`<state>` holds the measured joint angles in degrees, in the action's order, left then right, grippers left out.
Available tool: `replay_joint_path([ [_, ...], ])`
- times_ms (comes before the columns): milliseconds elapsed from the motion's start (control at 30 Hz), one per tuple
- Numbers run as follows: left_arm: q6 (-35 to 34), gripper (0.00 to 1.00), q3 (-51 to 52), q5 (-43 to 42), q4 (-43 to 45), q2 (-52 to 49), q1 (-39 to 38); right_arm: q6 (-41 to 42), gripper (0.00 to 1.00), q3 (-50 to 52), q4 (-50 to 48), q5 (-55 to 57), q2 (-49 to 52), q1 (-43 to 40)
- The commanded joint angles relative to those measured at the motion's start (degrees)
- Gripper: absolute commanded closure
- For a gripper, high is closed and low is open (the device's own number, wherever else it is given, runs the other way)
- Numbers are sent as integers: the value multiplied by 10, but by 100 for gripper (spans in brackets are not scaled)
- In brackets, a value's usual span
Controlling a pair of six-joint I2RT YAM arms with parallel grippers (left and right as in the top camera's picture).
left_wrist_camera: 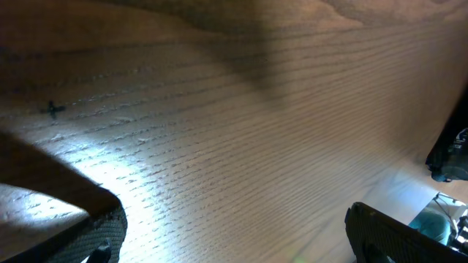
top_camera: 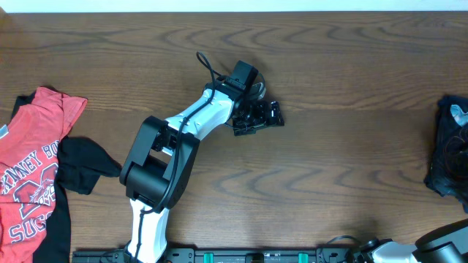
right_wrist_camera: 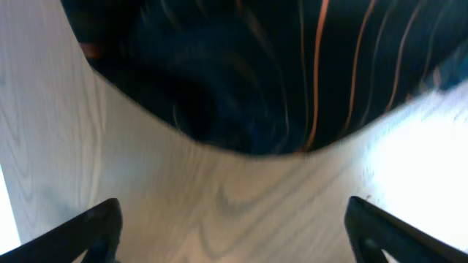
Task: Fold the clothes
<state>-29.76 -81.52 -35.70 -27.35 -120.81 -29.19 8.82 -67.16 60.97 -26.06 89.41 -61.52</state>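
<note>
Black jersey (right_wrist_camera: 241,73) looks limp, light, prone to bunching; pinch its near edge. Right gripper (right_wrist_camera: 234,219) and left gripper (top_camera: 259,117) hang released.

Tabletop (top_camera: 329,168): dark brown wood with wavy grain, fills overhead view. Pale strip (top_camera: 292,6) runs along far edge. Black rail (top_camera: 183,256) along near edge, green pieces (top_camera: 252,257) set in it. Left wrist view: small dark cross mark (left_wrist_camera: 52,109) on tabletop, bright glare patch below it.
</note>
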Motion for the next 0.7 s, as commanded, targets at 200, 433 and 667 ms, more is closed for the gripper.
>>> replay_joint_path([
  [200, 9, 2, 18, 31, -3, -48, -1, 59, 11, -9, -62, 45, 3, 4],
  [433, 9, 2, 18, 31, -3, -48, -1, 71, 13, 9, -100, 49, 28, 12],
  [667, 6, 2, 18, 31, 1, -48, 3, 73, 50, 17, -123, 48, 90, 37],
])
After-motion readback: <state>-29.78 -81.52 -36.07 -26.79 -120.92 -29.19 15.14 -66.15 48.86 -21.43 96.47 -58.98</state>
